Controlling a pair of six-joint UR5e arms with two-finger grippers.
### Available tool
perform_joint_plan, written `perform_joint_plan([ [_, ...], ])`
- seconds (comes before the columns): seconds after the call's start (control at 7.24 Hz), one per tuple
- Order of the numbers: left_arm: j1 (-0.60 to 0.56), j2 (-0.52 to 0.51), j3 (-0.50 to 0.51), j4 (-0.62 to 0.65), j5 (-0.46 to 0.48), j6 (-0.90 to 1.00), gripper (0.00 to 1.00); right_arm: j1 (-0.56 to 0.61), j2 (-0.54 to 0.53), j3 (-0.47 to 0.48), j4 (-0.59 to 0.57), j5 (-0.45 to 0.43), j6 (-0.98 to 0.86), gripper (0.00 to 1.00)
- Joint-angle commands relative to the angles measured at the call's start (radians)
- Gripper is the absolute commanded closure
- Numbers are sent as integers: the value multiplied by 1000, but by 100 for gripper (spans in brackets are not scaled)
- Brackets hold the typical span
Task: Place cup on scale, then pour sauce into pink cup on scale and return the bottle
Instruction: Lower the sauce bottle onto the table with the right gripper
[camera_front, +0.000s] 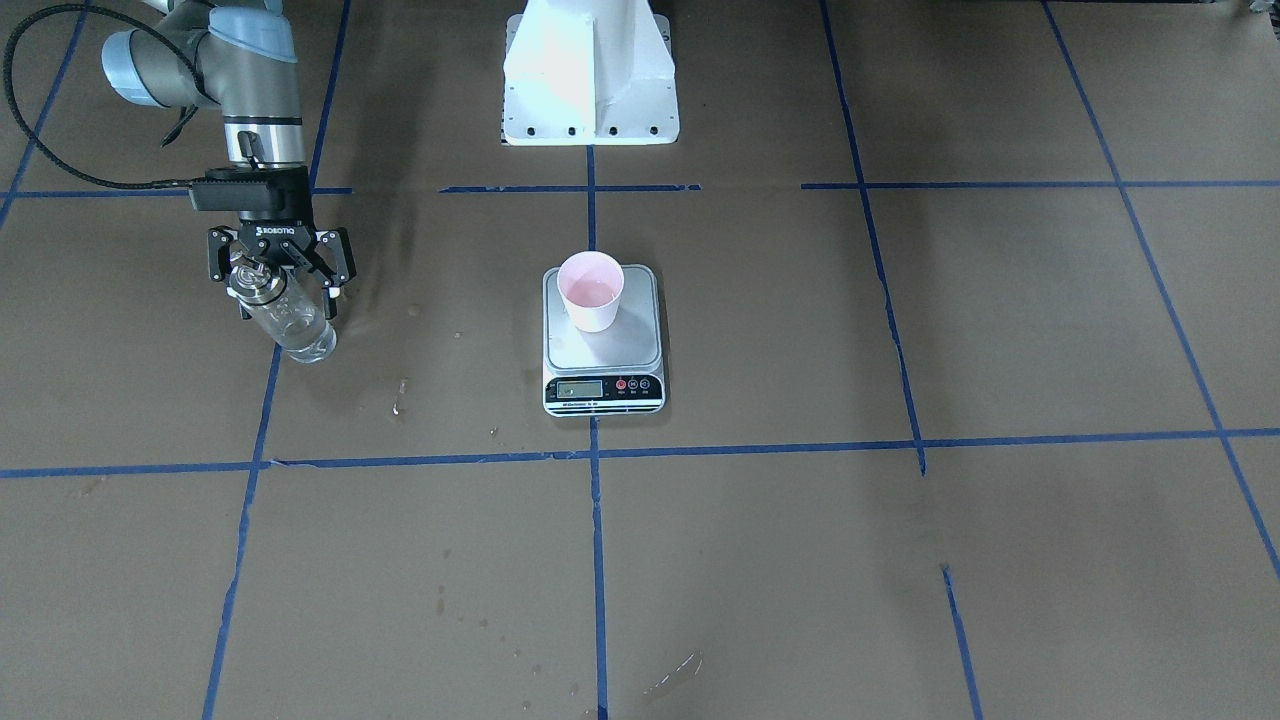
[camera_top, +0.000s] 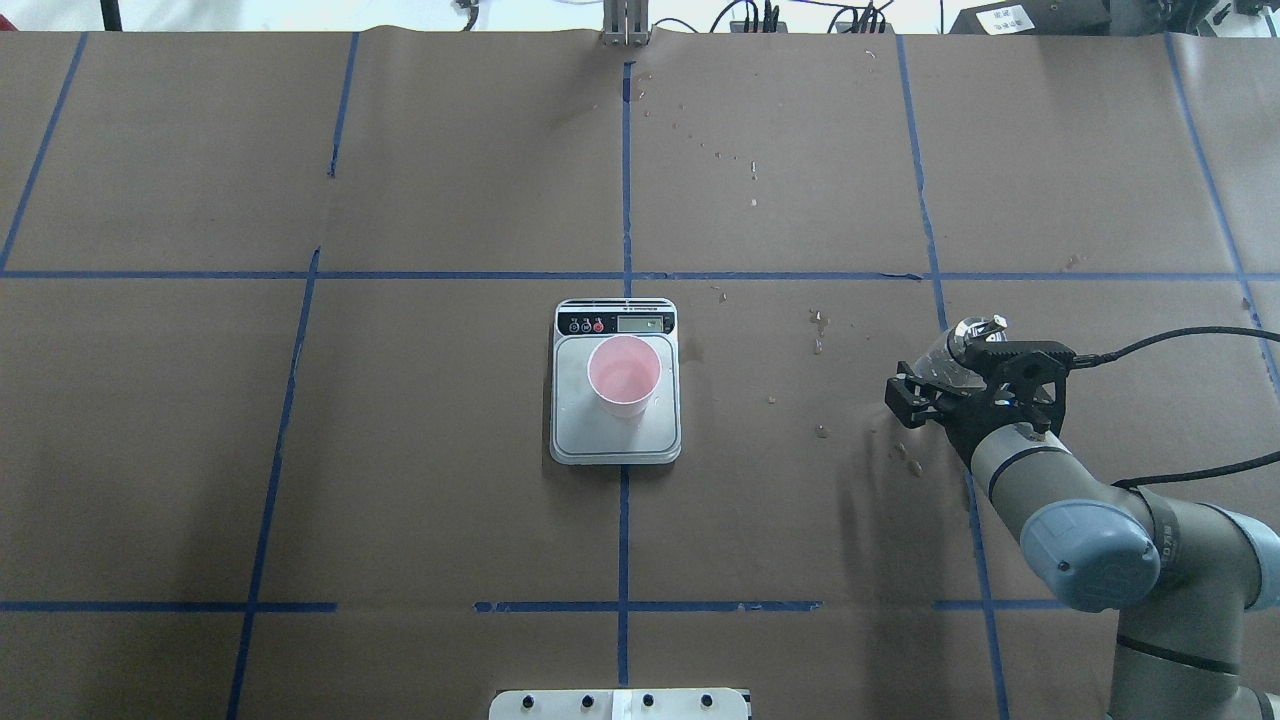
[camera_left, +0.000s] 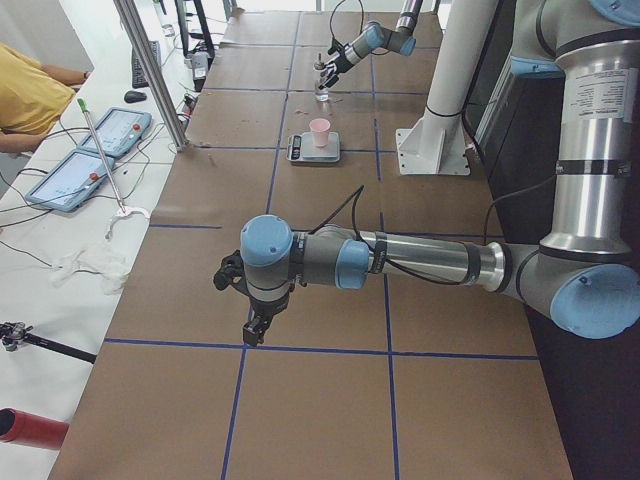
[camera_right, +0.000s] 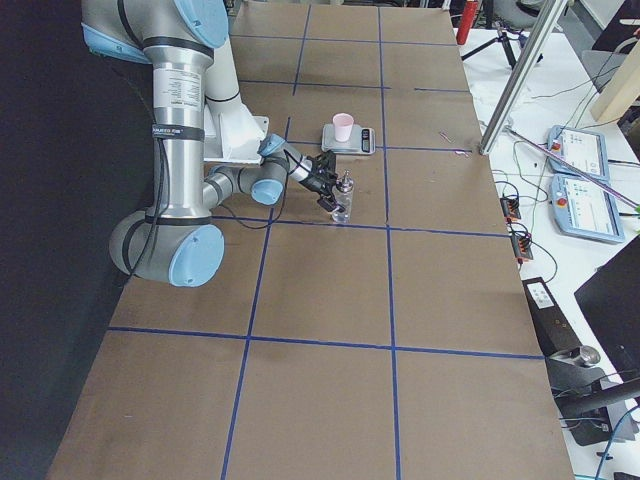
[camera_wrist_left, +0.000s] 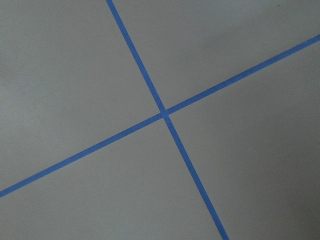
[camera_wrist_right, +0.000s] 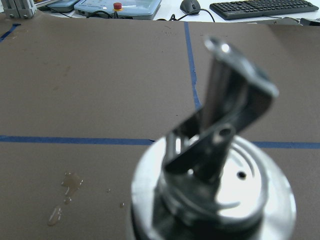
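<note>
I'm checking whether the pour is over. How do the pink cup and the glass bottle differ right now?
The cup is opaque pink and open-topped; the bottle is clear glass with a metal pourer. The cup sits on the scale, free of any gripper; the bottle is off it, on the table, between the fingers of the right gripper. Both stand upright.

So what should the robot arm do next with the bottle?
Probably make sure the right gripper is fully open and move it clear of the bottle; I can't tell whether it grips now. The cup already sits on the scale with what looks like liquid inside, and the bottle looks upright on the table, so pouring seems finished.
</note>
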Motion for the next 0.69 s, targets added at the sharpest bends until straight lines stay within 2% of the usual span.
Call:
perform_joint_plan([
  [0.0, 0, -2, 0, 0, 0, 0, 0, -12, -37, 8, 5, -2, 1, 0],
  [0.55, 0, 0, 0, 0, 0, 0, 0, -119, -83, 60, 6, -43, 14, 0],
])
